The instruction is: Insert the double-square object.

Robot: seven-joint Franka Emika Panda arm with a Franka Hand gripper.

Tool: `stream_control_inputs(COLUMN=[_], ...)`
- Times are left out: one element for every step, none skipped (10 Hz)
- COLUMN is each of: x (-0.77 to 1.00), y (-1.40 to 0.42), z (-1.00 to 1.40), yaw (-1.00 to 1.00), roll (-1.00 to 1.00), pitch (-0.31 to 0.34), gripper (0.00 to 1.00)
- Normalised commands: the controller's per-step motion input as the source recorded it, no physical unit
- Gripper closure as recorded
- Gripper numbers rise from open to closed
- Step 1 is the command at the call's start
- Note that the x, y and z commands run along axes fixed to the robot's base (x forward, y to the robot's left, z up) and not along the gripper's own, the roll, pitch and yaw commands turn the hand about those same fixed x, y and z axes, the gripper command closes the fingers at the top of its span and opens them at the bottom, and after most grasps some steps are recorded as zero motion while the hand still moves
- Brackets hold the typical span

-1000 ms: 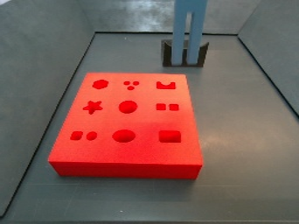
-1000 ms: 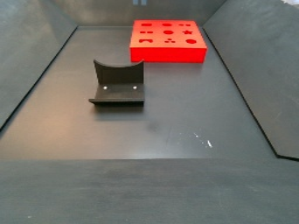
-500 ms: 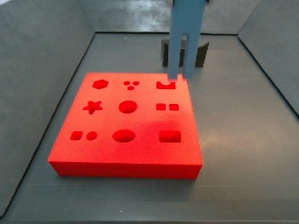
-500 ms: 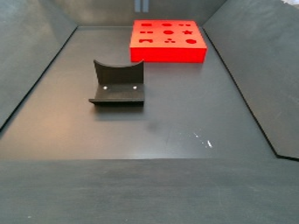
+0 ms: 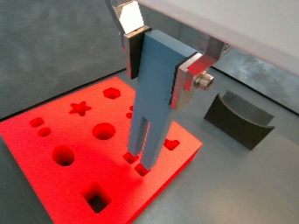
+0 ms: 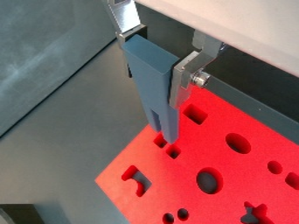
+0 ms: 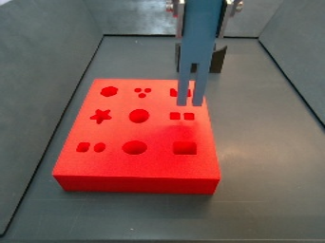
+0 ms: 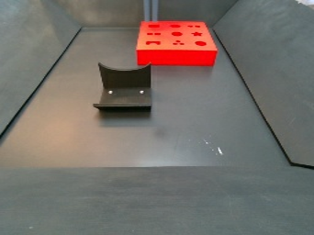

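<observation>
In a side view the flat red plastic board with shaped holes (image 7: 140, 133) lies on the dark grey floor (image 7: 267, 180), filling the left and middle of the tray. Its holes run in rows: a hexagon, three small dots and a U-shaped cut-out along the far edge, then a star, a round hole and a pair of small squares (image 7: 181, 116), then more round and square openings along the near edge.

Right of the board's centre, the tall slate-blue plastic double-square object (image 7: 197, 52) hangs upright, its two square prongs split by a narrow slot and pointing down. The prong tips sit just above the board, close over the pair of small squares; whether they touch the surface cannot be told. In a wrist view the tips stand right at two small square holes near the board's edge (image 5: 140, 164).

The gripper (image 5: 162, 61) is at the top of the piece, its flat silver plates closed narrow against the two narrow side faces of the double-square object in both wrist views (image 6: 158, 66). In the side view only its lowest part shows at the upper edge.

To the right, the dark L-shaped fixture (image 5: 242, 118) stands on the floor, well apart from the board's far right corner.
</observation>
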Motion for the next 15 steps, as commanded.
stream_control_inputs(x=[0.02, -0.01, 0.0, 0.0, -0.04, 0.0, 0.0, 0.0, 0.0, 0.05, 0.05, 0.01, 0.0, 0.0, 0.0], y=[0.0, 0.0, 0.0, -0.01, 0.0, 0.0, -0.02, 0.0, 0.0, 0.13, 0.18, 0.1, 0.01, 0.0, 0.0], z=[-0.28, -0.34, -0.14, -0.51, -0.56, -0.04, -0.25, -0.31, -0.47, -0.74, -0.81, -0.89, -0.97, -0.75, -0.08], yaw=[-0.25, -0.31, 0.0, -0.1, -0.11, 0.0, 0.0, 0.0, 0.0, 0.11, 0.25, 0.21, 0.13, 0.03, 0.0], roll=[0.09, 0.12, 0.02, 0.21, 0.17, 0.0, 0.0, 0.0, -0.03, -0.18, -0.17, -0.14, -0.1, -0.08, -0.11], pitch=[0.0, -0.003, 0.0, -0.04, -0.047, 0.0, 0.0, 0.0, 0.0, 0.02, 0.0, 0.0, 0.0, -0.02, -0.024], gripper=[1.0, 1.0, 1.0, 1.0, 1.0, 1.0, 1.0, 1.0, 1.0, 1.0, 1.0, 1.0, 1.0, 1.0, 1.0])
